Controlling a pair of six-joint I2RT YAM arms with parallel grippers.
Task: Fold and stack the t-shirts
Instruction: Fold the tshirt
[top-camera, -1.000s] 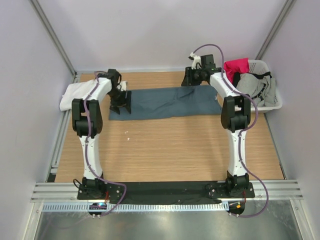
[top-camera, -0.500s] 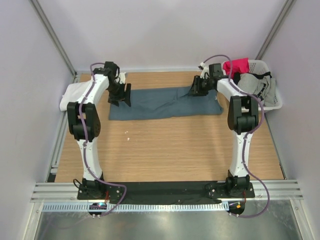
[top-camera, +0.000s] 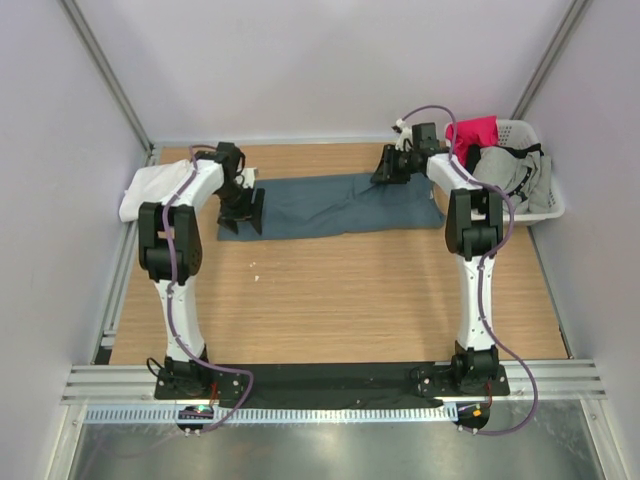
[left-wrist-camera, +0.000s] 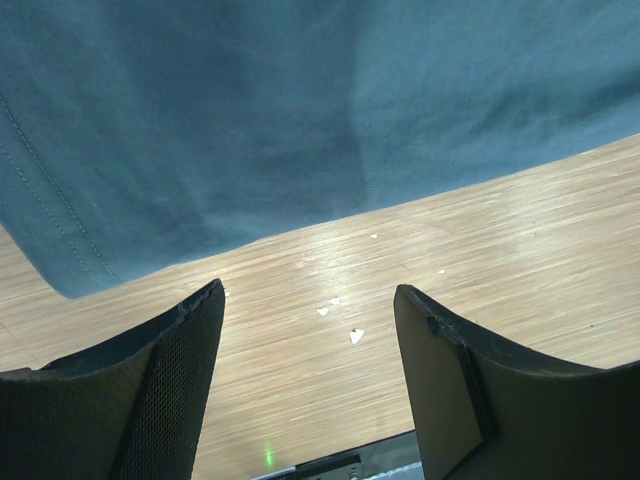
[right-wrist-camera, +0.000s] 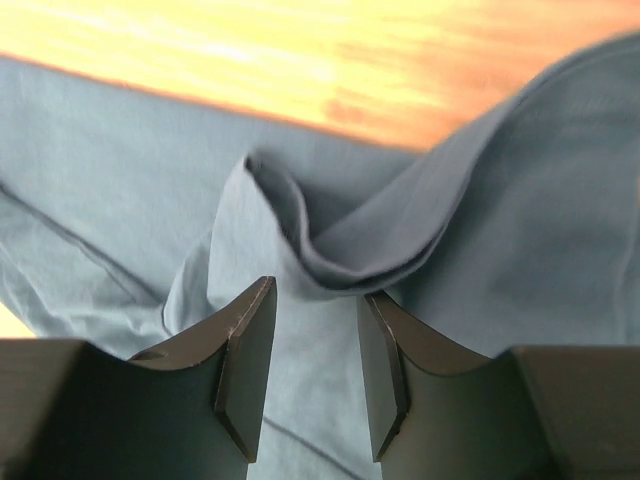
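- Near edge: both arm bases are bolted to a flat black plate (top-camera: 330, 385), with a ribbed metal rail in front of it.
- The table (top-camera: 330, 300) is a pale wood-grain board, smooth with a slight sheen. The near and middle board is bare across its full width between the two upright arms, apart from a few white flecks (left-wrist-camera: 355, 335).
- The slate-blue t-shirt (top-camera: 330, 205) lies on the far half of the table as a long flat strip running left to right. The knit is soft and matte. A stitched hem shows at its rounded left corner.
- The left gripper (left-wrist-camera: 310, 300) is at the strip's left end, close above the board. Its fingers (left-wrist-camera: 150, 390) are released and spread wide, with only wood between them. The shirt's near edge lies just beyond the tips.
- The right gripper (right-wrist-camera: 315, 300) is at the strip's far right edge. Its fingers (right-wrist-camera: 245, 370) are partly parted over blue cloth. A raised, curled fold sits at the tips, and I cannot tell whether it is pinched.
- The white t-shirt (top-camera: 145, 188) is a soft bundle at the far left edge, partly under the left arm.
- Far right corner: a white plastic basket (top-camera: 553, 207) holds a red garment (top-camera: 472, 132) and a grey garment (top-camera: 510, 170).
- Plain pale walls are close on three sides.
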